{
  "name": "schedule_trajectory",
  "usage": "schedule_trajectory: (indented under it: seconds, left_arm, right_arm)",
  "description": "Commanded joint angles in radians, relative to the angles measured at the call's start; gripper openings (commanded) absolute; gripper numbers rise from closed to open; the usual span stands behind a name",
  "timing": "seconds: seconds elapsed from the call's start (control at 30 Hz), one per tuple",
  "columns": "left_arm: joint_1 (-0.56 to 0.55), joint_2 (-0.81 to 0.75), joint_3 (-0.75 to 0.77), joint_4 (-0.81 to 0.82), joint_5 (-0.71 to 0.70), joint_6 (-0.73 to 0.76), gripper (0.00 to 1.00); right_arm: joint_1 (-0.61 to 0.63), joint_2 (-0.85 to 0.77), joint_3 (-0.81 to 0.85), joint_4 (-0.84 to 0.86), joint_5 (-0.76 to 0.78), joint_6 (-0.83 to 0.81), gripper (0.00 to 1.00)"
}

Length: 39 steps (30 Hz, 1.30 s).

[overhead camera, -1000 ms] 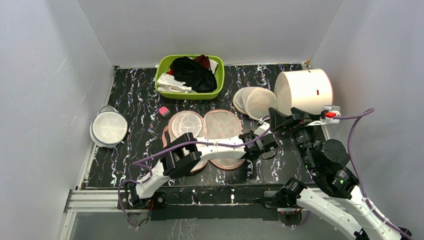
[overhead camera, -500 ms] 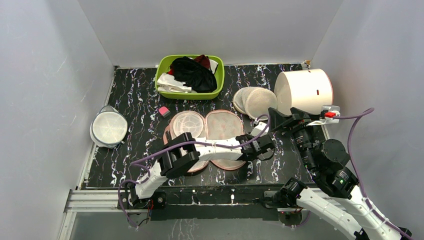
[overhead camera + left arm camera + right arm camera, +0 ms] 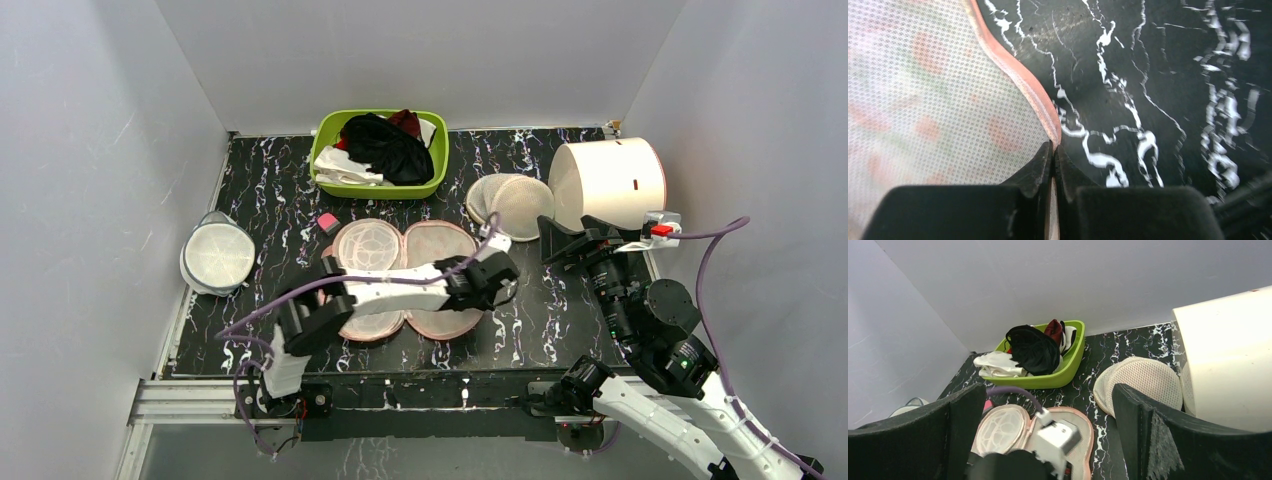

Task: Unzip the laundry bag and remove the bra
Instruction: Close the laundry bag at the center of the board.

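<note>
The laundry bag (image 3: 440, 250) lies flat mid-table, opened out, with white mesh lining and a pink edge showing; it also shows in the left wrist view (image 3: 923, 100) and the right wrist view (image 3: 1003, 427). My left gripper (image 3: 497, 275) is at the bag's right edge, its jaws shut (image 3: 1053, 147) on the pink zipper edging (image 3: 1018, 75). My right gripper (image 3: 560, 240) hangs open and empty above the table, right of the bag (image 3: 1045, 390). A soft black garment that fits the bra (image 3: 385, 148) lies in the green basket (image 3: 380, 190); none shows in the bag.
Red and white clothes share the basket (image 3: 1073, 360). Two round white mesh domes (image 3: 510, 203) lie right of it, by a big white cylinder (image 3: 610, 180) on its side. A small pink block (image 3: 327, 222) and a round lidded dish (image 3: 217, 257) sit left.
My left gripper has closed on the bag's right edge, and the left arm has swung left over the bag. The right arm has not moved.
</note>
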Motion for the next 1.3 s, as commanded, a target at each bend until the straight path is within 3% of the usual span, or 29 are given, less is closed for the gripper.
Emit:
schedule_trajectory:
  seconds: [0.0, 0.2, 0.3, 0.67, 0.9, 1.03, 1.27]
  left_arm:
    - [0.064, -0.269, -0.178, 0.206, 0.207, -0.043, 0.00]
    - [0.236, -0.519, -0.550, 0.606, 0.584, -0.209, 0.00]
    - [0.287, -0.607, -0.672, 0.809, 0.700, -0.275, 0.00]
    - [0.291, -0.574, -0.657, 1.095, 0.891, -0.371, 0.00]
    - [0.297, -0.688, -0.772, 1.029, 0.775, -0.340, 0.00]
    - [0.318, -0.819, -0.861, 0.842, 0.641, -0.325, 0.00]
    - [0.368, -1.036, -1.096, 0.684, 0.464, -0.443, 0.00]
  right_arm:
    - [-0.004, -0.002, 0.045, 0.021, -0.016, 0.006, 0.98]
    - [-0.004, 0.016, 0.038, 0.039, -0.035, 0.017, 0.98]
    - [-0.004, 0.029, 0.040, 0.048, -0.045, 0.021, 0.98]
    - [-0.005, 0.068, 0.040, 0.081, -0.080, 0.045, 0.98]
    - [-0.005, 0.069, 0.038, 0.078, -0.078, 0.052, 0.98]
    - [-0.004, 0.076, 0.035, 0.085, -0.079, 0.050, 0.98]
    - [-0.004, 0.099, 0.026, 0.112, -0.096, 0.049, 0.98]
